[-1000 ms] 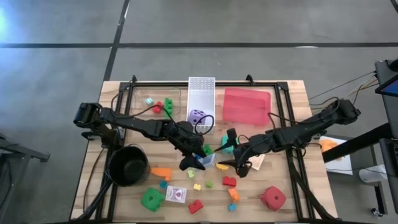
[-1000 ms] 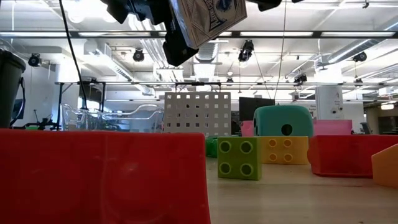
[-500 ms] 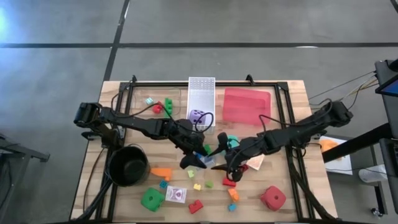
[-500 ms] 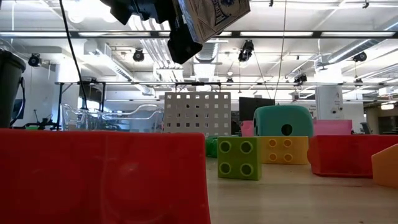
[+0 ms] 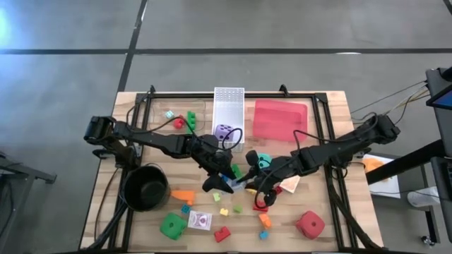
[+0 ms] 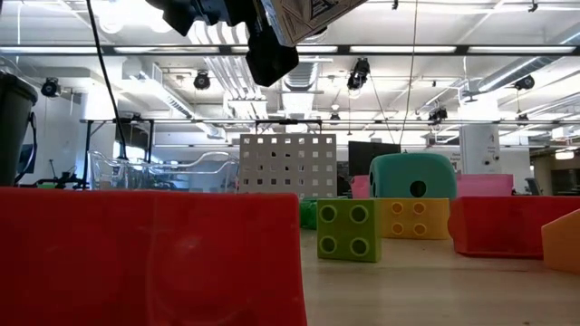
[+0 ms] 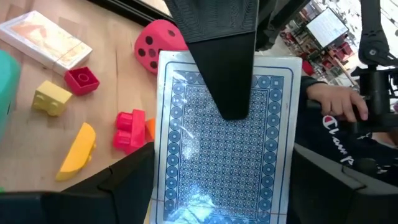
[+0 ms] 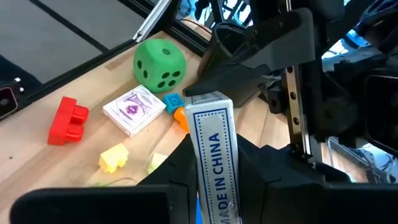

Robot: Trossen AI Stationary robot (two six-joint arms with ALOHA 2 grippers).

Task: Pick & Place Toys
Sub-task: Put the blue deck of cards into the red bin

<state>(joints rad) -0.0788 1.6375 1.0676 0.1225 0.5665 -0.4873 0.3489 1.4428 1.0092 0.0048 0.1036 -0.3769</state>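
A blue-backed card pack [image 5: 233, 181] hangs above the table's middle between my two grippers. My left gripper [image 5: 224, 180] reaches in from the table's left and my right gripper [image 5: 246, 182] from the right; both are shut on the pack. In the left wrist view the pack's patterned back [image 7: 224, 155] fills the middle of the picture. The right wrist view shows its printed narrow side [image 8: 214, 149]. The low view catches only the pack's lower corner [image 6: 308, 11] at the top. A teal die [image 5: 261, 161] sits on the table just beyond the grippers. My left gripper has the pack's two long edges [image 7: 158, 162] between its widely spread fingers [image 7: 127, 183], coming from the table's left and slanting down. The pack sticks out forward past the fingers, clear of the table. My right gripper pinches the pack's two flat faces at the end away from the left gripper. One finger [image 7: 225, 68] lies on the blue back, and the printed narrow side [image 8: 214, 134] shows between the fingers. It comes from the table's right, slanting down.
A white perforated basket [image 5: 229, 106] holds a purple die [image 5: 223, 132]; a red tray [image 5: 280, 118] is beside it. A black pot [image 5: 146, 187] stands near left. A green die [image 5: 172, 226], a red die [image 5: 310, 224], another card pack [image 5: 200, 220] and small bricks lie near the front.
My right gripper has moved toward the table's left, up to the pack held by my left gripper, and has shut on the pack's free end. The pack has tipped slightly and sits a little higher in the low view.
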